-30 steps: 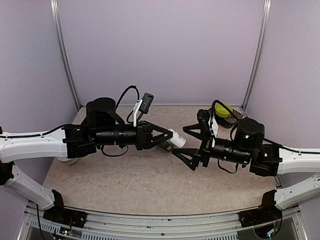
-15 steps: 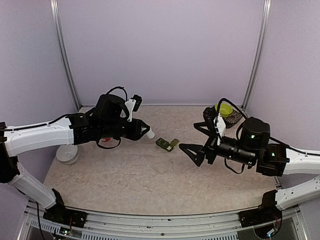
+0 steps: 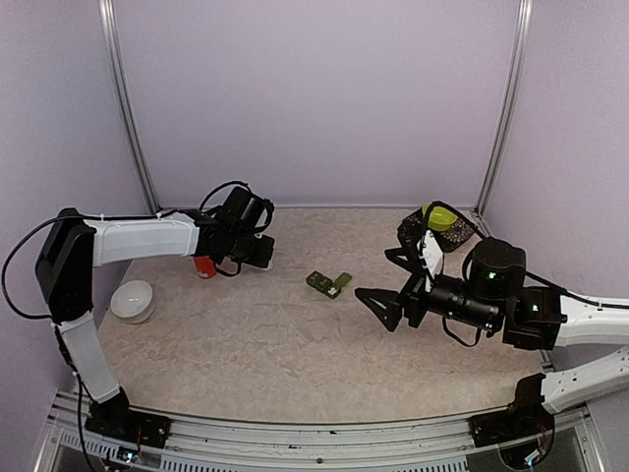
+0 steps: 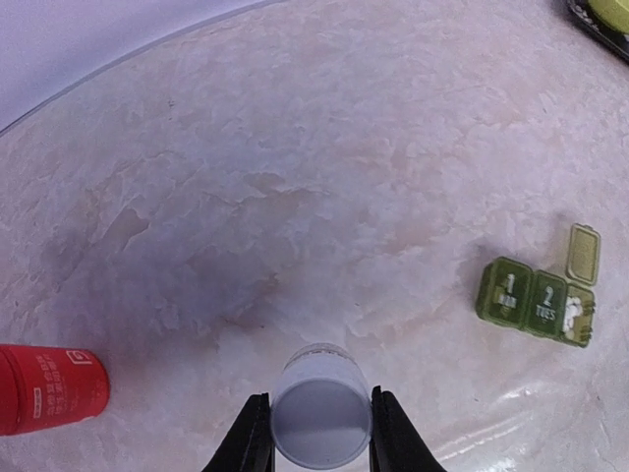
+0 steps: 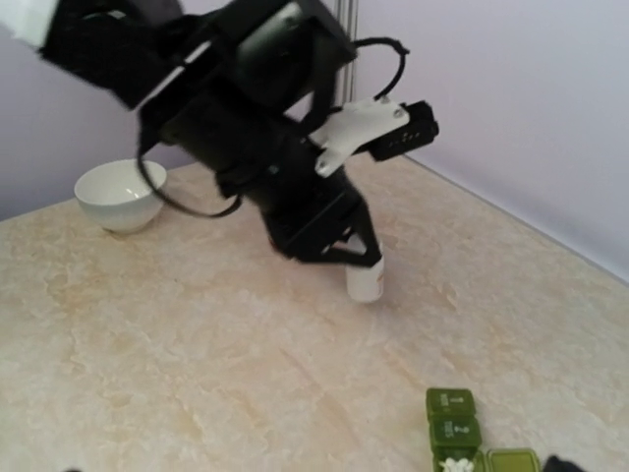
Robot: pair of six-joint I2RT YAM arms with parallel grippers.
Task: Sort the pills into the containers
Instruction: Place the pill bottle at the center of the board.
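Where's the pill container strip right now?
Mid-table in the top view: the green container strip lies between the left gripper, shut on the white bottle, and the open right gripper, touching neither; its end lid is flipped open.

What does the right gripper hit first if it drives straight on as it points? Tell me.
Likely nothing close: the open right gripper points left over the table. The containers lie just to the far side of that line. Farther on, the white bowl may be first; depth is unclear.
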